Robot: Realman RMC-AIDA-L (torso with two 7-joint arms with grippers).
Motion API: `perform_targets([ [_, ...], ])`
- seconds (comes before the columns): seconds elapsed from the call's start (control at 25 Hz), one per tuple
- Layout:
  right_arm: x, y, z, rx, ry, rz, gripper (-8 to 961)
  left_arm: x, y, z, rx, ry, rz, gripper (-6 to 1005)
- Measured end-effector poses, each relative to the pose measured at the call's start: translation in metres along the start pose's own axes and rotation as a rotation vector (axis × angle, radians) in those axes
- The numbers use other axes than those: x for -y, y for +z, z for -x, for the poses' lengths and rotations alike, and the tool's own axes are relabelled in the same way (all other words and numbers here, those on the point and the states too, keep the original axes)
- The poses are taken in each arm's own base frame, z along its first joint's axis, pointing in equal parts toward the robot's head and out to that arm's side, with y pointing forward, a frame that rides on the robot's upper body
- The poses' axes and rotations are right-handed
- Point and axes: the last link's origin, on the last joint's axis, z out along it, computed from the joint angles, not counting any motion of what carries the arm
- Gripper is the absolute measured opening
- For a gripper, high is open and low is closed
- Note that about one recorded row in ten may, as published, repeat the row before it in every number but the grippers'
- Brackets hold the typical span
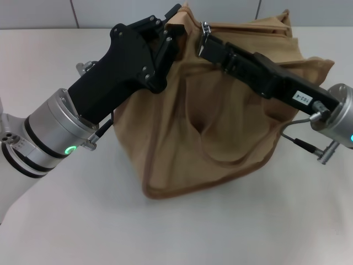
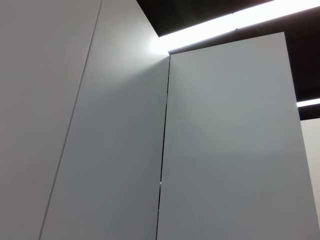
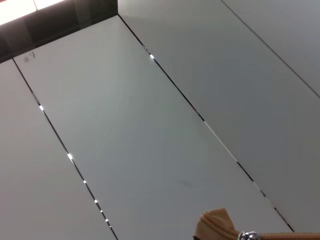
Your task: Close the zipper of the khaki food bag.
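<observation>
The khaki food bag [image 1: 220, 127] stands in the middle of the white table, its looped handle [image 1: 234, 157] hanging down the front. The tan zipper [image 1: 248, 27] runs along the top. Its silver slider [image 1: 206, 27] sits near the bag's left end, and also shows in the right wrist view [image 3: 248, 235]. My left gripper [image 1: 172, 30] is shut on the bag's top left corner. My right gripper [image 1: 205, 43] reaches across the top from the right and is part open at the pull tab. The left wrist view shows only wall panels.
The white table [image 1: 66, 221] spreads around the bag. A tiled wall [image 1: 38, 14] runs along the back edge. Both arms reach to the bag's top.
</observation>
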Motion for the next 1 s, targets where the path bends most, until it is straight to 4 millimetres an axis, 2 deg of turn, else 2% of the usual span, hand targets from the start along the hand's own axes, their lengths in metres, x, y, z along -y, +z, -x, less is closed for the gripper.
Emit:
perform_targets([
  [0.36,0.002,0.014,0.004,-0.032,-0.015,0.025,450,0.0,0.0,0.0,-0.003,0.001,-0.004,116],
  [0.76,-0.002,0.015,0.004,-0.031,-0.002,0.056,451,0.0,-0.001,0.0,-0.002,0.0,-0.005,120],
  [1.0,0.001,0.016,0.005,-0.033,-0.005,0.039,414,0.0,-0.001,0.0,-0.001,0.0,-0.004,123],
])
